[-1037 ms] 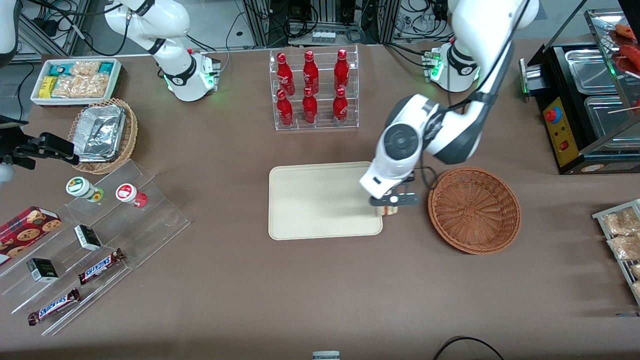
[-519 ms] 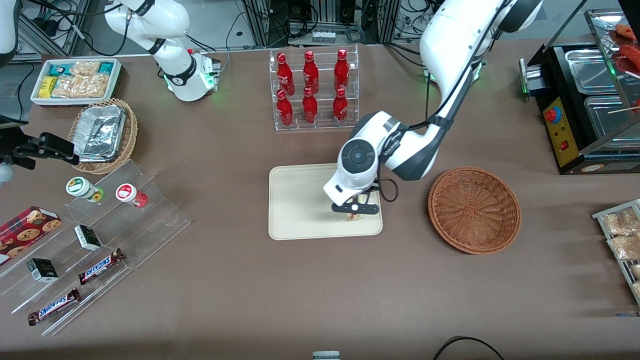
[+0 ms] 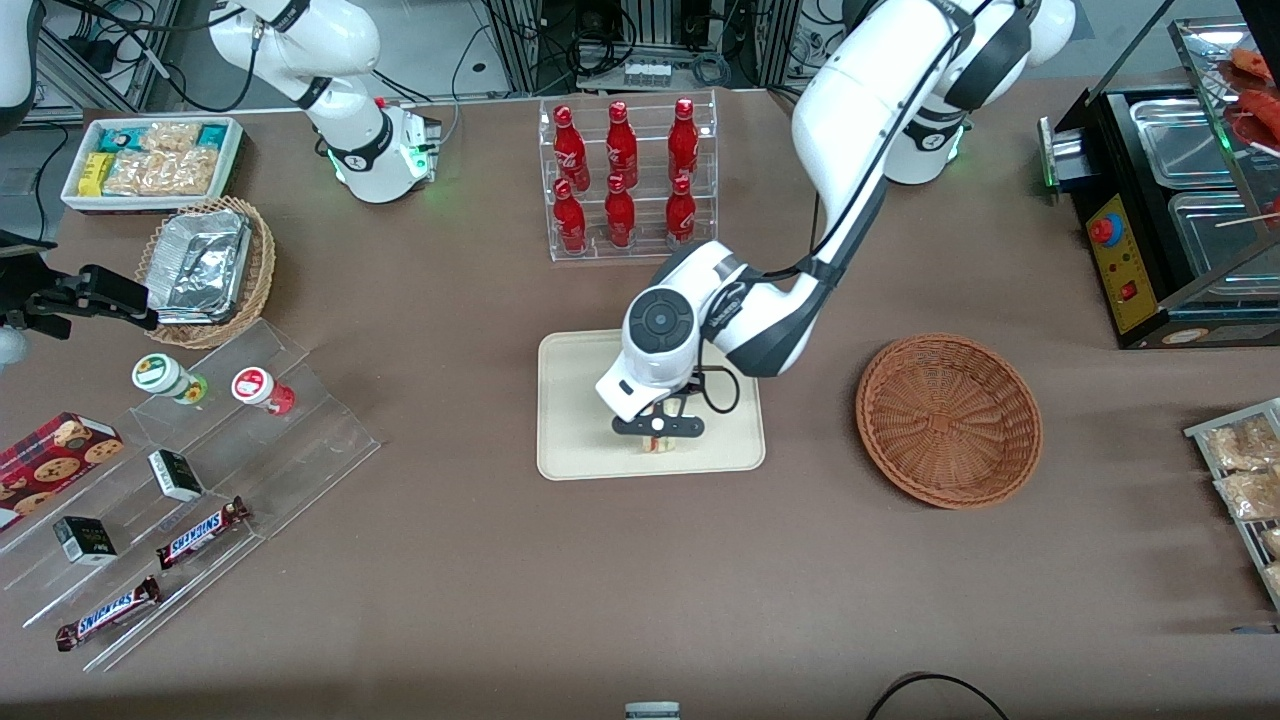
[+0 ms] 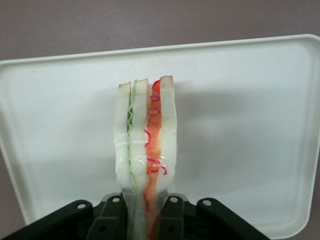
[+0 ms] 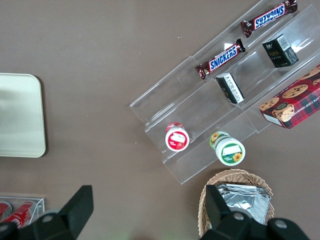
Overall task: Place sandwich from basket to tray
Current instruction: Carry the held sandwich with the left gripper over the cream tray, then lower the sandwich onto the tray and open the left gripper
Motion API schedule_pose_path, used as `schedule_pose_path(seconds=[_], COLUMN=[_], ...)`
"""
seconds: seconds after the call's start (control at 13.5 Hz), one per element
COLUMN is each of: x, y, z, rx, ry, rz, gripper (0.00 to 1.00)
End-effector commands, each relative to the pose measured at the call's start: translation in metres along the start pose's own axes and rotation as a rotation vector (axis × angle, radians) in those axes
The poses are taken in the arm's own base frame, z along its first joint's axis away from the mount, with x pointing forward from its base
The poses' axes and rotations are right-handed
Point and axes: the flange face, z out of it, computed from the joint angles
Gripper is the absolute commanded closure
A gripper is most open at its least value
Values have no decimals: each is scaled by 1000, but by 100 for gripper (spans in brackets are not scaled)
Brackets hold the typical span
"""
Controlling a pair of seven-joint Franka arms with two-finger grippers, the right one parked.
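Sandwich (image 4: 145, 150), clamped upright between the jaws of the gripper (image 3: 658, 432), cut edge with green and red-orange layers facing the wrist camera. Now held over the tray (image 3: 580, 400), near the tray edge closest to the front camera; half a second ago nearer the tray's basket-side edge, a second ago just past the tray rim toward the basket (image 3: 948, 418). Basket holding nothing, unmoved on the tabletop (image 3: 640, 580). Contact between sandwich and tray: cannot tell.
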Motion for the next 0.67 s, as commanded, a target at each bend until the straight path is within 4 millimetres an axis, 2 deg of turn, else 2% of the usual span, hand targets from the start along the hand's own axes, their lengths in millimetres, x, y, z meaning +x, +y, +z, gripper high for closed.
schedule_pose_path(seconds=[0.0, 0.52, 0.59], x=[5, -8, -14], y=[12, 21, 25], z=[4, 20, 24], rx=[-9, 13, 20], ry=[9, -11, -18], rz=[-24, -3, 8], gripper=[100, 100, 100])
